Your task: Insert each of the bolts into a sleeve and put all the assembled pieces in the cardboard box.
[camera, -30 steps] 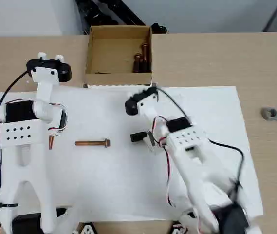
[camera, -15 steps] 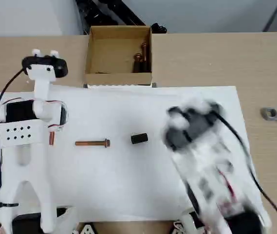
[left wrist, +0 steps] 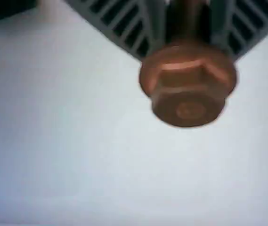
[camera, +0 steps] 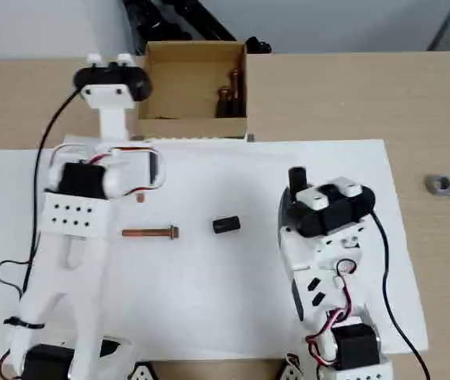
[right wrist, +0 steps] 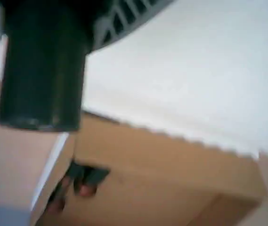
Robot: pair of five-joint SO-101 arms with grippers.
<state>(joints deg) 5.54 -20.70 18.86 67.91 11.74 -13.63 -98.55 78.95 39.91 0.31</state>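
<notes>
The left fingers (left wrist: 119,21) are clenching a copper hex-head bolt (left wrist: 188,84); the right fingers (right wrist: 124,14) are gripping a black cylindrical sleeve (right wrist: 42,66). Between both pairs, a second copper bolt (camera: 151,232) and a second black sleeve (camera: 226,225) are lying apart on the white sheet (camera: 209,301). Beyond the fingers, the open cardboard box (camera: 193,127) is holding assembled pieces (camera: 231,89)

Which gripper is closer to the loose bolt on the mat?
Left. The left gripper is close beside the loose bolt; the right gripper is farther off, beyond the loose sleeve.
</notes>
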